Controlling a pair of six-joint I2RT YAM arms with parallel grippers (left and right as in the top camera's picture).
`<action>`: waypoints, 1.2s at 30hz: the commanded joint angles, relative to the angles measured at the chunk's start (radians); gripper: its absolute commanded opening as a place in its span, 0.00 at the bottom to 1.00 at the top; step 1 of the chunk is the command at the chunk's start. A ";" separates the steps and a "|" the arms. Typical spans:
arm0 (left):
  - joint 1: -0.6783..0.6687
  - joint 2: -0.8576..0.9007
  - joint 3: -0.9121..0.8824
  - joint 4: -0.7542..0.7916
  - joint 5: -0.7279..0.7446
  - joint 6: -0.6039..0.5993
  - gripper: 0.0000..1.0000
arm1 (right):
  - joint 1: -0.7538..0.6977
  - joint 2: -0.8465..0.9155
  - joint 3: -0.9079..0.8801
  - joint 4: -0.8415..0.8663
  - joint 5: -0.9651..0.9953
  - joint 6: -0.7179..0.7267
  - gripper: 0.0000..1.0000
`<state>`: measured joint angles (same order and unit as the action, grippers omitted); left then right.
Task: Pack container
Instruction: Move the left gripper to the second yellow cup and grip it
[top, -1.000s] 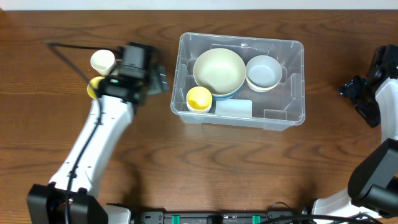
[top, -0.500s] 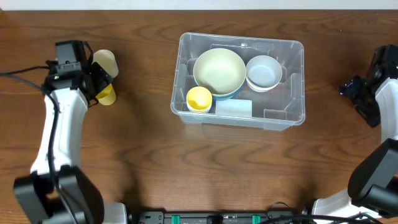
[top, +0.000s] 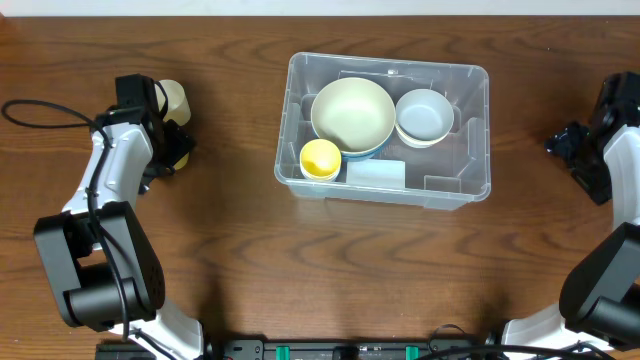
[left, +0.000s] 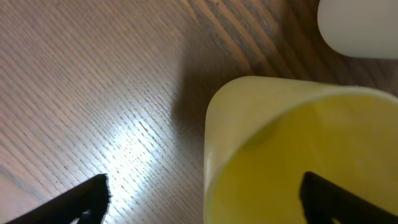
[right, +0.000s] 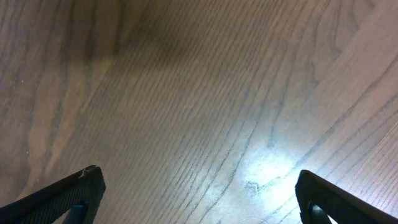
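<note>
The clear plastic container (top: 470, 160) stands at the table's centre. It holds a large cream bowl (top: 352, 112), a white bowl (top: 424, 115), a yellow cup (top: 320, 159) and a pale rectangular piece (top: 376, 173). At the far left another yellow cup (top: 181, 152) (left: 292, 155) stands upright, with a cream cup (top: 172, 97) (left: 360, 25) just behind it. My left gripper (top: 168, 148) (left: 202, 202) is open at the yellow cup's mouth, one finger outside on the table side and the other over the cup's inside. My right gripper (top: 562, 140) (right: 199, 199) is open above bare wood at the right edge.
The wooden table (top: 300, 270) carries only the container and the two loose cups. A black cable (top: 40, 110) loops beside the left arm.
My left arm has swung away from the container's left side to the two cups at the far left and come down at the yellow cup's mouth. The right arm has not moved.
</note>
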<state>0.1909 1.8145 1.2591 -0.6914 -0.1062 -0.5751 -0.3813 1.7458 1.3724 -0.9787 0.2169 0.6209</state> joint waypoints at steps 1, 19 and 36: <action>0.005 0.003 0.019 -0.003 0.002 -0.007 0.84 | -0.006 0.003 -0.002 -0.001 0.009 0.014 0.99; 0.017 0.027 0.014 0.040 -0.005 -0.007 0.83 | -0.006 0.003 -0.002 0.000 0.009 0.014 0.99; 0.016 0.066 0.014 0.058 0.017 -0.011 0.19 | -0.006 0.003 -0.002 -0.001 0.009 0.014 0.99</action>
<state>0.2020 1.8709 1.2591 -0.6308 -0.0845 -0.5854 -0.3817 1.7458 1.3724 -0.9787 0.2169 0.6209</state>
